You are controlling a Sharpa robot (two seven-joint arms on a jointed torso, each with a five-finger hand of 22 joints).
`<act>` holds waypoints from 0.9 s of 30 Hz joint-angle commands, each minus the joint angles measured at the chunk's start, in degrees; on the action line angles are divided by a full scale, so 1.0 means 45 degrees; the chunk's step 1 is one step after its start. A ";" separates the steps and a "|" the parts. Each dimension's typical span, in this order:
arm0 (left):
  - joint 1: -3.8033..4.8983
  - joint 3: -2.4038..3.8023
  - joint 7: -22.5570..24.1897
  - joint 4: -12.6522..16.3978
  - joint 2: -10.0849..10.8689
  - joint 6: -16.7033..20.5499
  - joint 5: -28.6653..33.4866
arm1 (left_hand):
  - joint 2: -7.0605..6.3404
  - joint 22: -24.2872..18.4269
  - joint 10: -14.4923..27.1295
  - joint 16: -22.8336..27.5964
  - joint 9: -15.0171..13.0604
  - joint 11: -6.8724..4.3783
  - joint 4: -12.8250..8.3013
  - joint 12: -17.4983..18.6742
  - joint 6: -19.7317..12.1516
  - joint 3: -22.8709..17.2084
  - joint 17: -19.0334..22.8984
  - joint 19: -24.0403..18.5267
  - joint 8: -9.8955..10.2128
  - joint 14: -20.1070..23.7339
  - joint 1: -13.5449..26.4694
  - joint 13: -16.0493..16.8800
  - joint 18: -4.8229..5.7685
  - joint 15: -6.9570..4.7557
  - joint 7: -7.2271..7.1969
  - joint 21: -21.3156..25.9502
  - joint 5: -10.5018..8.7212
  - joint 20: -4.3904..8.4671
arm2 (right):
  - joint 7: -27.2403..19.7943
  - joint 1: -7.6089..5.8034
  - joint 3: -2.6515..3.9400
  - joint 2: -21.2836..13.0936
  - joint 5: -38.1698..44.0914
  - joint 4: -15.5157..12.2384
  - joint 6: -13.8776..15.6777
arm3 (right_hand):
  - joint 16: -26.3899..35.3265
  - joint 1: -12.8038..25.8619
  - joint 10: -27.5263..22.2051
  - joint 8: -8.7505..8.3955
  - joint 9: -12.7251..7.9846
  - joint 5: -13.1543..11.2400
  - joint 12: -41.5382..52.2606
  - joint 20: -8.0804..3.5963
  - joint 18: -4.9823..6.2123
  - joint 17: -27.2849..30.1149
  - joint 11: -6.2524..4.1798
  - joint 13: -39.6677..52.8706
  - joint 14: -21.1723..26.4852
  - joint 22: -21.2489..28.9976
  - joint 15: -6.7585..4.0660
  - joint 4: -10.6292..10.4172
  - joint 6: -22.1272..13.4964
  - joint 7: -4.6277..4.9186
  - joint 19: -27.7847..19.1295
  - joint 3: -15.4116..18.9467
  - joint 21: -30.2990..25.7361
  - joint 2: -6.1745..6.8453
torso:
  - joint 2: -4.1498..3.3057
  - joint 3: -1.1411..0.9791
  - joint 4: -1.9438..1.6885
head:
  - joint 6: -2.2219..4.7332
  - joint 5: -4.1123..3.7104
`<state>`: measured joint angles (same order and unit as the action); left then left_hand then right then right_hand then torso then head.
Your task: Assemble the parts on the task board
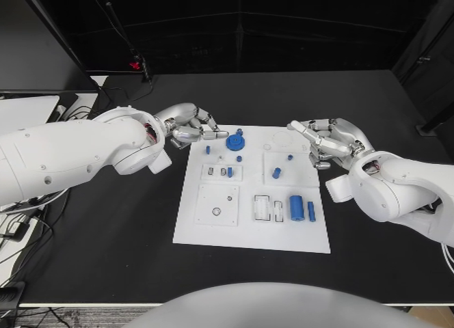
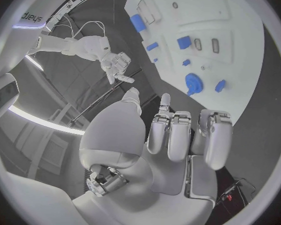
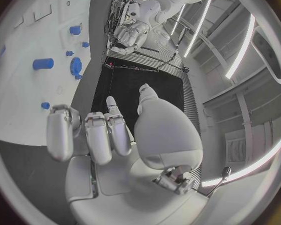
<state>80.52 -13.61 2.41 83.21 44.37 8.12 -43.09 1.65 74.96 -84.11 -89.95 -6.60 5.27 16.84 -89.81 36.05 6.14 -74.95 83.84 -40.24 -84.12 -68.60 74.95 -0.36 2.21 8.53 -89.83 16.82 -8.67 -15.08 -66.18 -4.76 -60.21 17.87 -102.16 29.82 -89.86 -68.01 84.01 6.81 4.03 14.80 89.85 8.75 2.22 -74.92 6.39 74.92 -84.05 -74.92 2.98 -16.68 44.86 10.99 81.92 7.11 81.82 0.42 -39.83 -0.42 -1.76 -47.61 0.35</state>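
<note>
Nearest on the black table (image 1: 99, 260) lies the near edge of the white task board (image 1: 249, 238), bare along that strip. A little further in, by the board's right edge, a blue cylinder (image 1: 297, 206) lies on its side with a slimmer blue pin (image 1: 312, 211) just beside it, next to two narrow slots (image 1: 269, 208). Toward the left edge sits a square plate with a round hole (image 1: 216, 206).

Past the middle, a small blue round peg lies in the right half, and a blue block (image 1: 230, 172) stands by the little slots in the left half. At the far edge a blue gear (image 1: 235, 142) lies flat, with a few small blue pieces near it.

Both hands hover at that far edge. The left hand (image 1: 191, 126) sits just off the far-left corner, fingers loosely curled and apart, holding nothing; its wrist view shows an empty palm. The right hand (image 1: 329, 142) hangs at the far-right side, fingers likewise half curled with nothing between them.

To my eye nothing is grasped yet, so the risks lie ahead. The small pieces by the gear are crowded; thick fingers reaching for one could knock a neighbour off the far edge. The cylinder may roll if nudged sideways. A hand pressing down at a corner could also shift the board.
</note>
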 commanded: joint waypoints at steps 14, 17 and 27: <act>0.0031 0.0008 -0.4938 -0.1326 -0.1757 -0.4452 -0.0695 | 0.1055 0.3343 -0.1310 -0.0010 -0.2398 -0.0561 -0.0013 -0.0043 0.0303 0.1242 -0.3343 0.1368 -0.2349 -0.1307 0.1700 0.3344 0.0081 -0.0444 -0.0511 -0.0038 -0.0628 0.0356 | -0.0157 0.0011 -0.0014 0.0017 -0.0665 0.0303 -0.0483 | -0.0031 0.0283 0.1331 0.0617 0.0051 0.0151 0.0032 0.0375 0.0067 -0.3351 0.0396 0.3352 -0.1322 -0.2571 0.0356 -0.0005 -0.0154 0.0324 0.0057 0.0423 -0.0019 -0.0297 | 0.0021 0.0017 0.0021 | 0.0008 -0.0131; 0.0016 0.0008 -0.5283 -0.1486 -0.1988 -0.4571 -0.0696 | 0.1098 0.3343 -0.1310 -0.0010 -0.2632 -0.0621 -0.0030 -0.0043 0.0379 0.1345 -0.3343 0.1368 -0.2464 -0.1307 0.1731 0.3344 0.0081 -0.0500 -0.0575 -0.0038 -0.0656 0.0410 | -0.0153 0.0016 -0.0016 -0.0005 -0.0665 0.0311 -0.0481 | -0.0031 0.0434 0.1331 0.0751 0.0049 0.0050 0.0032 0.0429 0.0069 -0.3351 0.0425 0.3352 -0.1322 -0.2579 0.0391 -0.0017 -0.0214 0.0348 0.0071 0.0523 -0.0007 -0.0350 | 0.0017 0.0016 0.0003 | 0.0017 -0.0153; -0.0034 0.0008 -0.6058 -0.1787 -0.2627 -0.4898 -0.0891 | 0.1376 0.3343 -0.1310 -0.0010 -0.2968 -0.0776 -0.0019 -0.0043 0.0708 0.1400 -0.3343 0.1368 -0.2385 -0.1307 0.1540 0.3344 0.0081 -0.0638 -0.0735 -0.0038 -0.0676 0.0535 | -0.0056 0.0044 -0.0024 -0.0001 -0.0665 0.0318 -0.0467 | -0.0031 0.0633 0.1331 0.0890 0.0045 -0.0049 0.0032 0.0472 0.0070 -0.3351 0.0444 0.3352 -0.1322 -0.2586 0.0415 -0.0019 -0.0285 0.0363 0.0086 0.0635 0.0006 -0.0402 | 0.0023 0.0018 -0.0012 | -0.0026 -0.0235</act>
<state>80.34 -13.62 -22.05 75.34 32.75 -12.07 -46.01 7.40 74.94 -83.96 -89.95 -19.84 2.04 16.69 -89.80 38.94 12.26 -74.94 84.02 -51.08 -83.86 -61.80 74.93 -0.37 -0.27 5.22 -89.82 13.82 -6.63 -15.15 -65.96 -4.87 -60.21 15.13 -100.64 28.22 -89.86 -65.50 83.94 10.47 4.18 14.80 89.85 10.49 2.21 -74.91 8.10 74.92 -84.05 -74.91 4.41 -16.75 44.00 11.34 82.41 9.55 81.82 -1.46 -39.72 -0.31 -1.75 -47.71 -0.67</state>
